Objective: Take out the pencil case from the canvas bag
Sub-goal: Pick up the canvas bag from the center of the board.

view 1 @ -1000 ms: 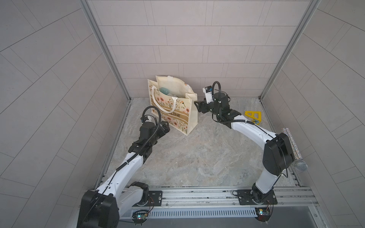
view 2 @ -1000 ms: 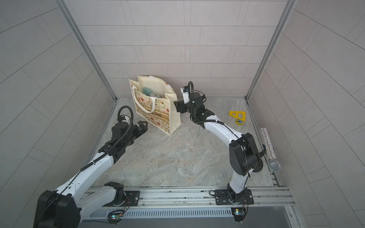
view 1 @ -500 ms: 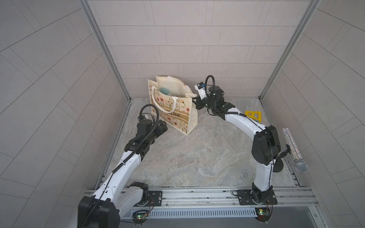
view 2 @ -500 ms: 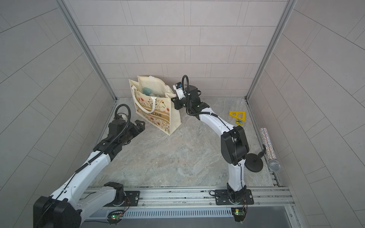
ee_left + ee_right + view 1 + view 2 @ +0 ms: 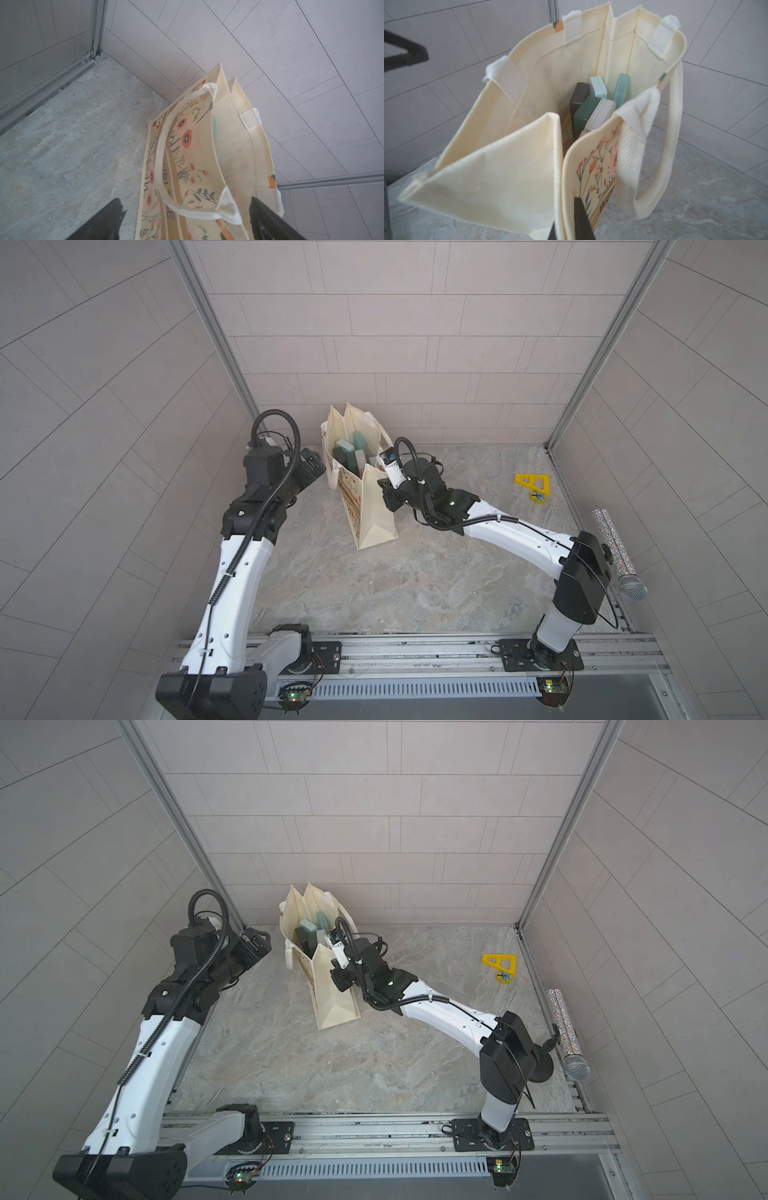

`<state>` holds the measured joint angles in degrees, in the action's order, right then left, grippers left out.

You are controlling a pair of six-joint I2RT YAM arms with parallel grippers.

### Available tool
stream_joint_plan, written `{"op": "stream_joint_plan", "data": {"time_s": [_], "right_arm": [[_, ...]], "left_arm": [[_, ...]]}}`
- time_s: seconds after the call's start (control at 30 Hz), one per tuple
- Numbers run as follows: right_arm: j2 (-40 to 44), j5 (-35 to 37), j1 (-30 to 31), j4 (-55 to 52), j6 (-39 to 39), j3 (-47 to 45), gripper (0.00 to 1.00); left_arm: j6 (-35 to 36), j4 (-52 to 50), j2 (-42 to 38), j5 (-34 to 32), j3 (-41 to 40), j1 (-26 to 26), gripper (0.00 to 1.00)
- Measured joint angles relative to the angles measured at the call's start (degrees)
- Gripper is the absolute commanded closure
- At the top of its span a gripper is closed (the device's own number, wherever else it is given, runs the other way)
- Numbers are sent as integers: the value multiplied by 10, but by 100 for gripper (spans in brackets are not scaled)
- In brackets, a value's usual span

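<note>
The cream canvas bag with orange flowers stands upright near the back wall, mouth open. Several pencil cases stand on end inside it in both top views. In the right wrist view they are a dark green one, a beige one, a dark grey one and two pale teal ones. My right gripper is shut on the bag's rim at a near corner. My left gripper is open at the bag's other side, its jaws either side of a white handle.
A yellow triangular piece lies on the marbled floor at the right. A glittery microphone rests along the right wall rail. The bag stands close to the back wall and the left corner post.
My right gripper shut on the bag's rim and the bag turned, so its narrow side now faces front and its mouth gapes. My left gripper moved up to the bag's left side.
</note>
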<state>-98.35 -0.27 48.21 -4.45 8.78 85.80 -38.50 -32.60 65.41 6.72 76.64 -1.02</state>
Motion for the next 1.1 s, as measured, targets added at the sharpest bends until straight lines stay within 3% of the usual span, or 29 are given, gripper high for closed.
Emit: {"op": "stream_joint_plan", "data": {"time_s": [0.17, 0.37, 0.7, 0.97, 1.1], "right_arm": [[0, 35, 24, -1, -7, 0, 100], [0, 47, 35, -2, -13, 0, 100], [0, 53, 65, -5, -24, 0, 100], [0, 54, 68, -5, -27, 0, 100], [1, 56, 68, -6, -28, 0, 100]], "left_arm": [[41, -78, 93, 4, 95, 0, 19], [70, -123, 164, 24, 123, 0, 19], [88, -146, 167, 21, 150, 0, 20], [95, -144, 160, 39, 191, 0, 14], [103, -145, 195, 53, 198, 0, 24]]}}
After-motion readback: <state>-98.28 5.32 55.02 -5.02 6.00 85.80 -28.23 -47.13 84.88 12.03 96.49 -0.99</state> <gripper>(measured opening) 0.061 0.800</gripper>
